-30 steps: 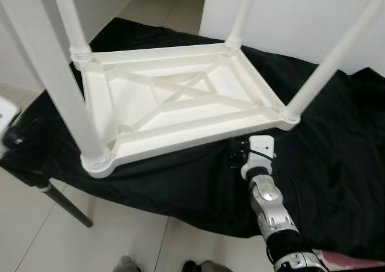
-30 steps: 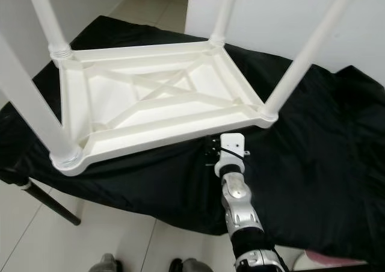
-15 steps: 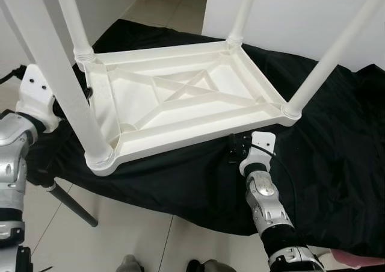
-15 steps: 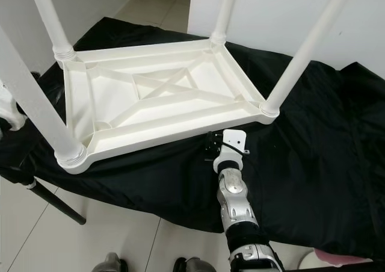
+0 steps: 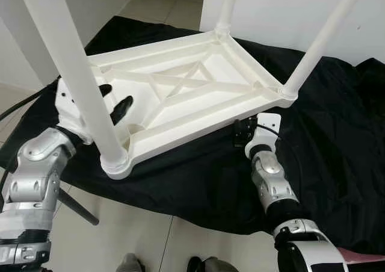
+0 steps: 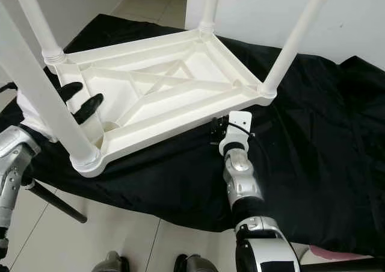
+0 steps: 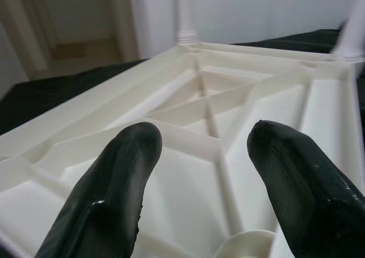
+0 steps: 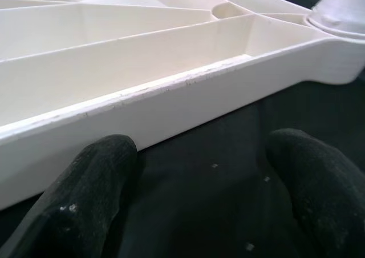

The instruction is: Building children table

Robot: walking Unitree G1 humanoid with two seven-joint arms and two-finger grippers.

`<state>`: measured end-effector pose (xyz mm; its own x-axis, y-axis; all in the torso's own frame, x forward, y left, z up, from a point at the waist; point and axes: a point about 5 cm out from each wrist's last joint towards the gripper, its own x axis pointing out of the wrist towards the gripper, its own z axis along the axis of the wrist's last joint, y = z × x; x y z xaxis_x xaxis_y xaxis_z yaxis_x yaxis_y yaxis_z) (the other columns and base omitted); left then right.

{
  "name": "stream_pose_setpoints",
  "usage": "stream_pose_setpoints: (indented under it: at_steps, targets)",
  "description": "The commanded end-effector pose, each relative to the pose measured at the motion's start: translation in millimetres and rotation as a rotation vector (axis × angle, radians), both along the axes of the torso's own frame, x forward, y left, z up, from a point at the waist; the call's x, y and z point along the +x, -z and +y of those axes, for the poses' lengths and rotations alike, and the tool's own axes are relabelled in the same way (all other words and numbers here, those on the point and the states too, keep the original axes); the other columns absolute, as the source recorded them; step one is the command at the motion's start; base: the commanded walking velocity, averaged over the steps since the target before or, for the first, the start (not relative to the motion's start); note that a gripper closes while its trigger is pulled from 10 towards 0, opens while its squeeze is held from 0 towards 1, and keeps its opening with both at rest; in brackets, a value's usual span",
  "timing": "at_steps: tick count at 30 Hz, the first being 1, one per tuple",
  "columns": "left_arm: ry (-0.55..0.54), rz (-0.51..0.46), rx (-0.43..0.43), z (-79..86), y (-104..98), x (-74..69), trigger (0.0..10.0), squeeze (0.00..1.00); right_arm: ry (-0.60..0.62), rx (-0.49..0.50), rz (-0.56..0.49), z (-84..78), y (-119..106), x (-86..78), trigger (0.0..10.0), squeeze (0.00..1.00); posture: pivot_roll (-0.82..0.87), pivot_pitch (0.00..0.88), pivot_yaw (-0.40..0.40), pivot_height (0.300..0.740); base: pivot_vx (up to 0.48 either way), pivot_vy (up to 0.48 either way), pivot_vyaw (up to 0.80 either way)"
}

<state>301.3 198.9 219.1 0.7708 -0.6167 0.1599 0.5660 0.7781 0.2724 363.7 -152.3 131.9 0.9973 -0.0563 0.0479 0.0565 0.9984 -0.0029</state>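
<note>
A white plastic children's table [image 5: 180, 97] lies upside down on a bench draped in loose black cloth [image 5: 337, 127]. Its smooth, round legs stand straight up. The nearest leg [image 5: 78, 73] rises from the corner closest to the robot's left side, and the others stand at the far and right corners. The exposed underside is a shallow rectangular tray stiffened by raised ribs that cross in an X at the middle. The table's near-left corner reaches close to the bench's front edge, where the cloth hangs down over a dark bench leg [image 5: 75, 206] and pale floor tiles [image 5: 138, 236]. To the right, a wide stretch of wrinkled black cloth lies open. A white wall [image 5: 283, 7] stands behind the bench.

The left end effector [image 5: 114, 100] reaches over the table's left rim, just behind the nearest leg, its two black fingers spread apart and holding nothing. The left wrist view looks between these glossy, rounded fingers [image 7: 120, 178] across the ribbed underside toward a far leg.

The right end effector [image 8: 194, 189] sits low on the cloth just in front of the table's near long rim, close to the right corner. From the head it is mostly hidden behind its white wrist housing [image 5: 263, 130]. The right wrist view shows its matte, dust-specked fingers [image 8: 91, 184] spread wide, with black cloth between them and the scuffed white rim just beyond the fingertips.
</note>
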Motion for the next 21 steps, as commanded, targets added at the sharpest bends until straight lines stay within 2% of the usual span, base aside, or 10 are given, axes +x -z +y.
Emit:
stream_pose_setpoints:
  at_steps: [1,9,16,19,21]
  targets:
    - [0.189,0.047,0.053,-14.8,9,-8.7,10.0,0.0,-0.017,0.008,0.009,2.2,-1,2.1,10.0,0.0,0.08,0.11,-0.077,0.74,0.0,0.0,0.0]
    - [0.365,0.12,0.046,-39.1,21,-32.9,10.0,0.0,0.006,0.006,0.052,-2.3,-2,12.4,10.0,0.0,0.08,0.105,-0.084,0.74,0.0,0.0,0.0]
    - [0.427,0.127,0.014,-56.2,20,-39.3,10.0,0.0,0.032,-0.003,0.032,-7.9,-4,14.7,10.0,0.0,0.08,0.106,-0.071,0.74,0.0,0.0,0.0]
    - [0.461,0.14,-0.015,-70.9,20,-44.1,10.0,0.0,0.059,0.022,-0.005,-13.9,-5,12.9,10.0,0.0,0.07,0.111,-0.058,0.74,0.0,0.0,0.0]
    - [0.461,0.14,-0.015,-70.9,20,-44.1,10.0,0.0,0.059,0.022,-0.005,-13.9,-5,12.9,10.0,0.0,0.07,0.111,-0.058,0.74,0.0,0.0,0.0]
